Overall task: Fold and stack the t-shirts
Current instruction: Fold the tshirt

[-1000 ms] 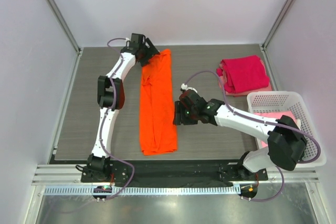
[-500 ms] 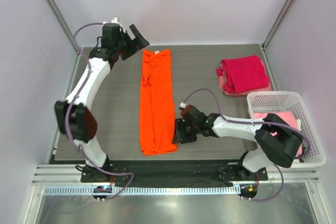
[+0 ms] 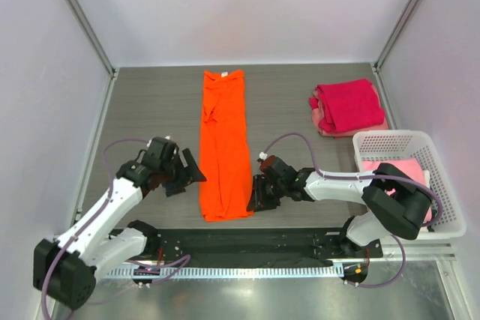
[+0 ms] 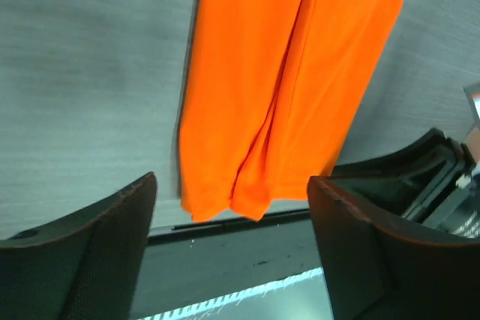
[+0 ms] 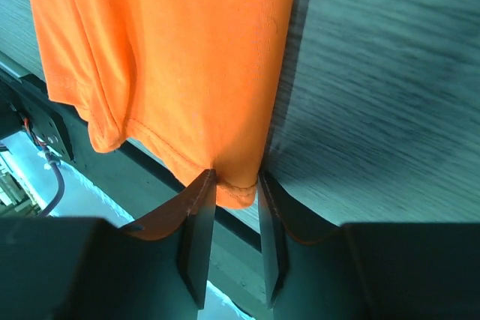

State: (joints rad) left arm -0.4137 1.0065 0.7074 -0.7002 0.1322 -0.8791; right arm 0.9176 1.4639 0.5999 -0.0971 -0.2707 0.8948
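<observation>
Centrally on the tabletop [image 3: 150, 110] lies the orange shirt [image 3: 223, 140], folded into one long strip running from the far edge to the near edge. The right pincer [image 3: 255, 198] sits at the strip's near-right corner and is closing on it, still partly open: in the right wrist view, the hem corner lies between its two fingers [image 5: 199, 215], not yet pinched.

The left pincer [image 3: 191, 170] is left of the strip's near end, just beside the shirt's left edge but not touching it. It is released, its fingers [image 4: 112, 222] spread wide and holding nothing.

Far right, well apart from both pincers, a folded magenta shirt [image 3: 349, 104] rests on a pale pink shirt [image 3: 324, 127]. Nearer, at the right edge, a white basket [image 3: 390, 138] holds a pink shirt [image 3: 394, 166].
</observation>
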